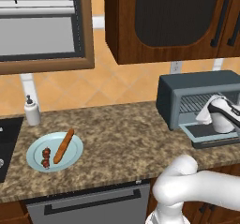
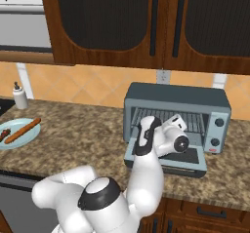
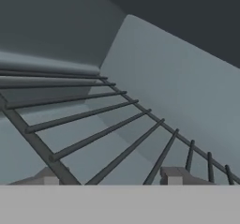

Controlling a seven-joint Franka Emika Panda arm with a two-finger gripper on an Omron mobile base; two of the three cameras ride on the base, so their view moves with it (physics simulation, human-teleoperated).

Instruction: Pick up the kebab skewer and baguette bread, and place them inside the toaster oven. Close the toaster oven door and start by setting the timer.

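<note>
The gripper [image 3: 112,180] sits low in the hand view, its fingertips parted with nothing between them, right over the wire rack [image 3: 93,124] inside the toaster oven [image 2: 177,122]. The toaster oven door [image 2: 168,161] hangs open at centre right. Over at lower left, the baguette bread [image 1: 63,145] and kebab skewer [image 1: 46,157] lie on the blue plate [image 1: 70,160], so neither is loaded; closing and timer remain too.

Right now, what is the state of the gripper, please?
Gripper: fingers apart and holding nothing, above the wire rack inside the toaster oven.

no readable text, labels (none anywhere)
</note>
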